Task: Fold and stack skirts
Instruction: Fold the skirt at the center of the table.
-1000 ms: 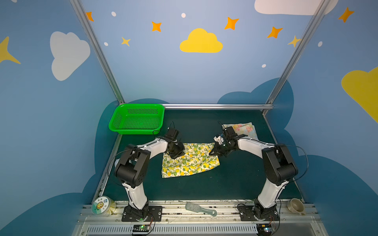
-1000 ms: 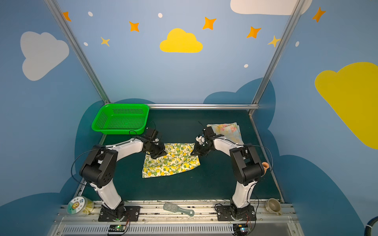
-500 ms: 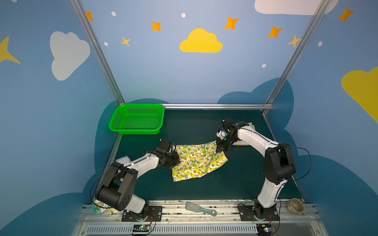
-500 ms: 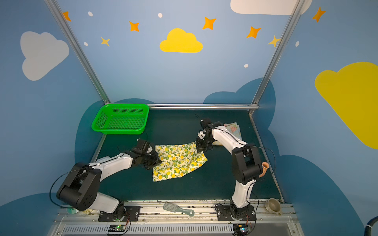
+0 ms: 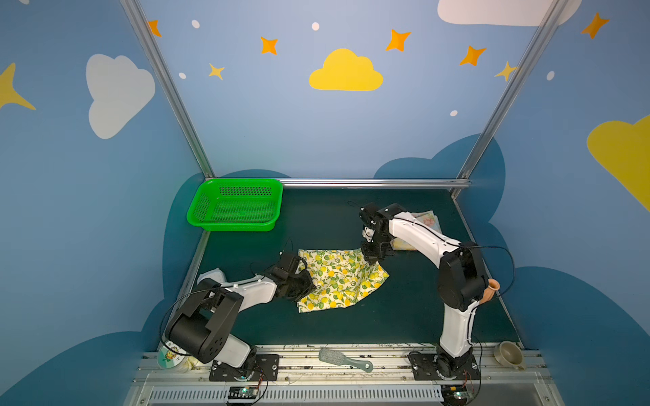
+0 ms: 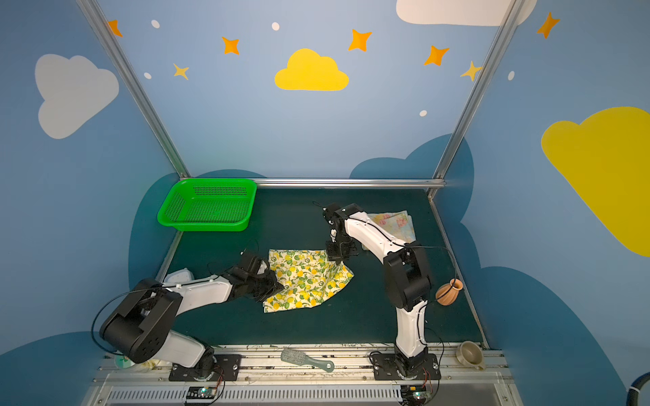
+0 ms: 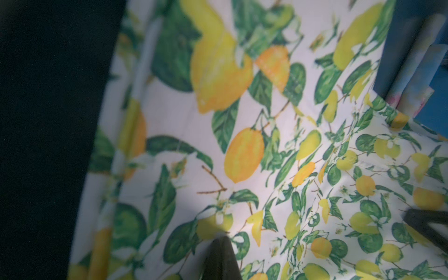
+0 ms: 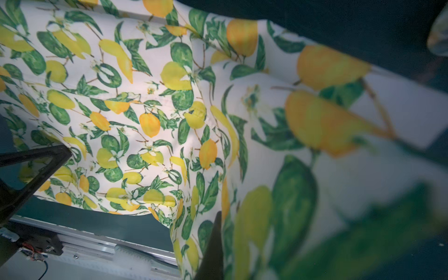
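The cream skirt with lemons (image 5: 339, 277) (image 6: 306, 277) lies rumpled mid-table and fills both wrist views (image 7: 266, 145) (image 8: 145, 109). My left gripper (image 5: 309, 283) (image 6: 279, 285) is shut on its left edge, with one dark fingertip (image 7: 221, 252) pressed on the cloth. At the skirt's far right corner, my right gripper (image 5: 373, 260) (image 6: 338, 258) is shut and holds that corner raised off the table (image 8: 218, 218). The pastel skirt with pink flowers (image 5: 427, 221) (image 6: 395, 221) lies folded at the back right, partly hidden behind the right arm.
A green mesh basket (image 5: 235, 211) (image 6: 207, 211) stands at the back left. A clay vase (image 5: 490, 290) sits by the right arm's elbow. On the front rail lie a brush (image 5: 344, 360), a cup (image 5: 508, 355) and a round lidded tub.
My left gripper has pulled the lemon skirt's left edge toward the front, and its arm swung low to the left. The right gripper kept the far corner raised, so the cloth turned and bunched.
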### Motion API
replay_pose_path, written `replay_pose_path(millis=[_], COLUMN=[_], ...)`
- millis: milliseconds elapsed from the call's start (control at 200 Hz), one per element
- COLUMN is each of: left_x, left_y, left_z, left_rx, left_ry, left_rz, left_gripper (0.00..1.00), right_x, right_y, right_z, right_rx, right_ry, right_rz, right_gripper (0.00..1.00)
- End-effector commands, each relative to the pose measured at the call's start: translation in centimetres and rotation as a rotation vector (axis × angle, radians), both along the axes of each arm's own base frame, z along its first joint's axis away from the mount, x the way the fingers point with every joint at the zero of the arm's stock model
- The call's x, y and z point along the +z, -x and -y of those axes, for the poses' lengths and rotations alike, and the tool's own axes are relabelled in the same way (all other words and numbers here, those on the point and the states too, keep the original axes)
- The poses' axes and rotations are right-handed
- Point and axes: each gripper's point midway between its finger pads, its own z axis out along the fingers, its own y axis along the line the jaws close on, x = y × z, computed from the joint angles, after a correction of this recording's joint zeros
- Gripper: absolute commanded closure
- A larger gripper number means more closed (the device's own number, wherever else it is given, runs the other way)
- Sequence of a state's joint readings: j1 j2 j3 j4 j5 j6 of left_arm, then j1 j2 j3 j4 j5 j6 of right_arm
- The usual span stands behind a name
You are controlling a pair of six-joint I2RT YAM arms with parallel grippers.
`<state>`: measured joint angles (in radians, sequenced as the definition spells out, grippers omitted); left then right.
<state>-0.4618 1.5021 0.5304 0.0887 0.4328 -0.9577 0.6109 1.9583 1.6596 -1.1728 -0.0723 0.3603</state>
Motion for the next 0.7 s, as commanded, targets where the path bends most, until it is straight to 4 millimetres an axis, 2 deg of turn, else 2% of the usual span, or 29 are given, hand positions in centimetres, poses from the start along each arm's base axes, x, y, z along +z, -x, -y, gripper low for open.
replay_pose_path(millis=[0, 315, 541, 691], left_x=[-2.7, -3.7, -4.1, -4.4], left_y=[1.3, 2.3, 2.8, 3.1], left_z=[-1.3, -1.8, -2.1, -2.1], left_rx=[0.049, 0.067, 0.077, 0.077], left_ry=[-0.055, -0.070, -0.074, -0.083], left_rz=[-0.053, -0.064, -0.067, -0.066], left_gripper=[0.96, 0.96, 0.96, 0.96], right_x=[0.4, 2.2, 2.5, 2.4], right_y=[0.8, 1.4, 1.9, 2.1], right_z=[0.5, -2.8, -5.4, -7.5], right_rx=[-0.014, -0.023, -0.025, -0.045], right_ry=[0.078, 0.042, 0.015, -0.075], right_rz=[-0.015, 0.006, -0.003, -0.024], right_gripper=[1.00, 1.00, 1.00, 1.00])
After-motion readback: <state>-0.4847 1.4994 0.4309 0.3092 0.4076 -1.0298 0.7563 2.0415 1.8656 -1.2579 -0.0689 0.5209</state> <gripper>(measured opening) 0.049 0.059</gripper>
